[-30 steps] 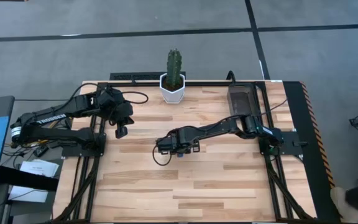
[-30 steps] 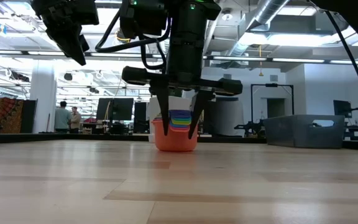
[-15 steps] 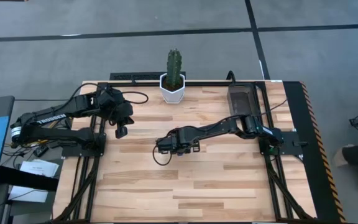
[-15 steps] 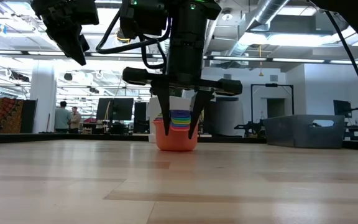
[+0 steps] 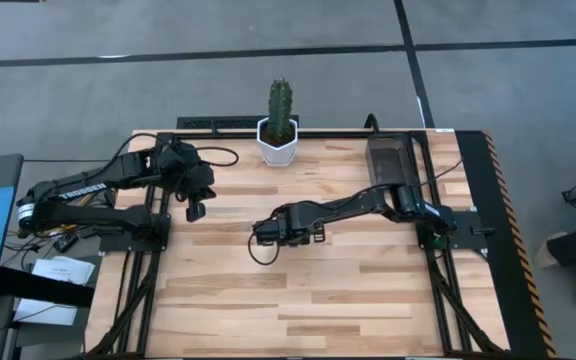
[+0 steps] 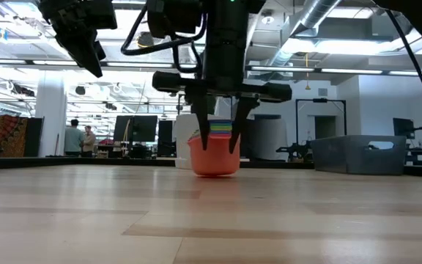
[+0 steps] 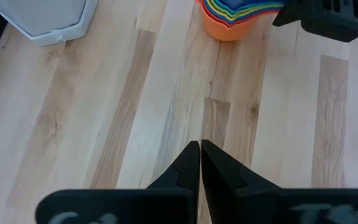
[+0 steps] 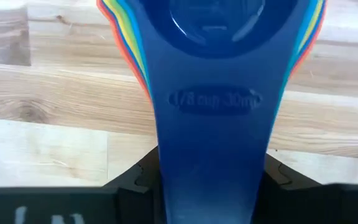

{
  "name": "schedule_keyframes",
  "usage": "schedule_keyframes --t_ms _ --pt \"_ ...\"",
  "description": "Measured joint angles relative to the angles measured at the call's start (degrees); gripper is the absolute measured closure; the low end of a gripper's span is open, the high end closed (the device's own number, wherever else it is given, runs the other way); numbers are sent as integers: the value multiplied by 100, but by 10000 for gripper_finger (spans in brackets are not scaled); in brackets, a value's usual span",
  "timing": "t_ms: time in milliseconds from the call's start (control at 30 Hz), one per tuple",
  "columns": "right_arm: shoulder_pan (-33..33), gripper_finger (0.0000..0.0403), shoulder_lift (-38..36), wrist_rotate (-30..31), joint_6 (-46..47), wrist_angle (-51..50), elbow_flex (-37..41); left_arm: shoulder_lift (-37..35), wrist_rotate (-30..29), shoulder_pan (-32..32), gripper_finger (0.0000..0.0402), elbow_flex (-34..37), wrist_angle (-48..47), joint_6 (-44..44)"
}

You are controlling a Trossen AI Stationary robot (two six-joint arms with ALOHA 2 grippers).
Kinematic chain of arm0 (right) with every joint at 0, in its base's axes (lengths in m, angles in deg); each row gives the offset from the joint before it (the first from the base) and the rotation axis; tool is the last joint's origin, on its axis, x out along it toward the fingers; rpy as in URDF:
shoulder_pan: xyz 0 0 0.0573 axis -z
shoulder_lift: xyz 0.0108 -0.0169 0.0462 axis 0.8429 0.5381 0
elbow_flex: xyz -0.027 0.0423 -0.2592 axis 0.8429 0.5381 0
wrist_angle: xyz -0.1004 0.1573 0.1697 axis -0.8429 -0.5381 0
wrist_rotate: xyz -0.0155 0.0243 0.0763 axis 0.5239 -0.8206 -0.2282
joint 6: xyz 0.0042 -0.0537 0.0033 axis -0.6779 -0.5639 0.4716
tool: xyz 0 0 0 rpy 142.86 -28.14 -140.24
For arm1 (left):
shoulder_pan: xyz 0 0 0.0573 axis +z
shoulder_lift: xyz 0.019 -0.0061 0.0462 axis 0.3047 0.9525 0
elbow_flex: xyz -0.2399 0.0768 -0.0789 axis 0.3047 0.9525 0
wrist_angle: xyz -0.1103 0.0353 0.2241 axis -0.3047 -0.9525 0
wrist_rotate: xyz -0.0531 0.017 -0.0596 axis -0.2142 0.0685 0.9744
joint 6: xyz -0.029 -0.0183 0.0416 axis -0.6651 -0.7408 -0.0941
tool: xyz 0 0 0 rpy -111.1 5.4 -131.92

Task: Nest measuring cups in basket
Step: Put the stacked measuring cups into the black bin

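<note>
I've got the right claw (image 6: pixel 220 143) near the middle of the table (image 5: pixel 368 290), clamped on the stack of measuring cups (image 6: pixel 215 150). The right wrist view shows the dark blue handle (image 8: pixel 213 143) squeezed between the two fingers, with "1/8 cup 30ml" moulded into it. The cups are all nested: dark blue on top, then light blue, green, yellow and red edges fanning out, orange outermost. In the low view the orange cup (image 6: pixel 214 158) at the bottom sits at the tabletop; I can't tell whether it touches or is just off the wood. From above, the stack is hidden under the claw (image 5: pixel 290 229).

The basket (image 5: pixel 387 160) stands at the far right side of the table, beside the right arm's base, well apart from the cups. In the low view it shows as a grey bin (image 6: pixel 357 154) off to the right.

The left claw (image 5: pixel 196 211) hangs in the air over the left side of the table, fingers pressed together with nothing between them, per the left wrist view (image 7: pixel 200 167). A cactus in a white pot (image 5: pixel 279 140) sits at the far edge, middle.
</note>
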Motion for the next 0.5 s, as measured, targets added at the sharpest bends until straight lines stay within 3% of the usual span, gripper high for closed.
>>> schedule_keyframes --t_ms 333,500 --pt "33 248 -201 159 -94 -320 4 0 -103 2 400 0 0 0" --pt "11 219 -199 147 -98 -297 9 0 -101 1 400 0 0 0"
